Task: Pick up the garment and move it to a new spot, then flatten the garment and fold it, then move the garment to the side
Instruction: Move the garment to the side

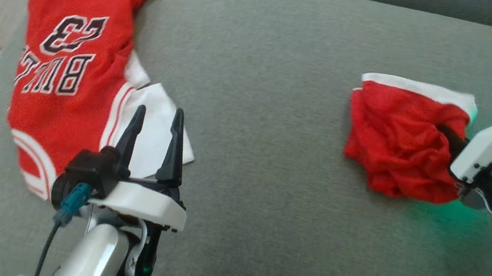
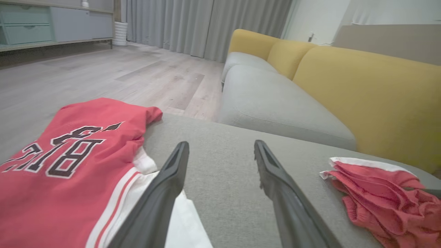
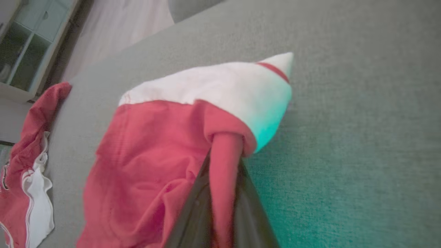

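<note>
The garment [image 1: 395, 139] is a crumpled red mesh piece with a white band, lying on the right of the grey cushion [image 1: 267, 126]. My right gripper [image 1: 452, 137] reaches into its right edge and is shut on a fold of the red cloth. In the right wrist view, that fold of the garment [image 3: 148, 162] is pinched between the dark fingers [image 3: 193, 213] of the right gripper [image 3: 224, 162]. My left gripper [image 1: 159, 113] stands open at the lower left, its tips over a white part of a red jersey. In the left wrist view, the left gripper [image 2: 221, 146] holds nothing.
A red jersey [image 1: 68, 69] with "23" and black lettering lies spread at the cushion's left end, reaching its edge. A yellow-backed sofa [image 2: 361, 89] adjoins the cushion beyond the garment [image 2: 386, 199]. Wooden floor [image 2: 103, 72] and a cabinet [image 2: 51, 24] lie past the left edge.
</note>
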Available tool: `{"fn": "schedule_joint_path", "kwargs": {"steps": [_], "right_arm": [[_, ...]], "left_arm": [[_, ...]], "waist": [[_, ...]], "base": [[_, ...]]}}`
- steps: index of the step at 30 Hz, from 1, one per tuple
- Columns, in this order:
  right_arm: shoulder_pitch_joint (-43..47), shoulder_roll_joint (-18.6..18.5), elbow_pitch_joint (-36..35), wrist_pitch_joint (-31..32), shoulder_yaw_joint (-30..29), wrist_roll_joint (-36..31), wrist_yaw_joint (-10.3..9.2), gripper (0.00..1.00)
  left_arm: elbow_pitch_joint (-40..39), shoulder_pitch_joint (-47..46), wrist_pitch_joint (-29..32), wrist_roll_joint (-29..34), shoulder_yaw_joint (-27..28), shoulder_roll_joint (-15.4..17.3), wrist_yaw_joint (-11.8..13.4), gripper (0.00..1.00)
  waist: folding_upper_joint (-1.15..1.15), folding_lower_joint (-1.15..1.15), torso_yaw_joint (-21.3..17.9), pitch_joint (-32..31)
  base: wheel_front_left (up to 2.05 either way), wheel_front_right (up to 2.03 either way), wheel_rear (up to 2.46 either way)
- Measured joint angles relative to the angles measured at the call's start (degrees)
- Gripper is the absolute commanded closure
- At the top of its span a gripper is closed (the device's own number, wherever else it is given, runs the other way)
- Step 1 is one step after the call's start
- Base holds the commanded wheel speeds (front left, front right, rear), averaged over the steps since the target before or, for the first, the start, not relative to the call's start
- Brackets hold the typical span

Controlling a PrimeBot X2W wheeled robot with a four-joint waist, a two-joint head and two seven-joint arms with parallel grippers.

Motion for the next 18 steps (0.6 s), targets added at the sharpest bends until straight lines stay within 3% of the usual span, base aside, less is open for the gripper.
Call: {"fn": "schedule_joint_path", "kwargs": {"steps": [9,18], "right_arm": [[-1.8,-0.8,-3.8,-2.4,6.7,3.5,0.0,1.0],[-4.5,1.4,-4.8,-5.4,11.6,6.8,0.0,1.0]], "left_arm": [[0.3,-0.6,0.0,0.5,-2.0,0.0,-2.2,0.0],[2.7,-4.0,0.0,0.6,-4.8,0.0,-2.9,0.0]], "waist": [[0.0,0.0,-9.0,-2.0],[0.0,0.0,-19.6,-1.8]], "base": [[0.0,0.0,0.0],[0.0,0.0,0.0]]}}
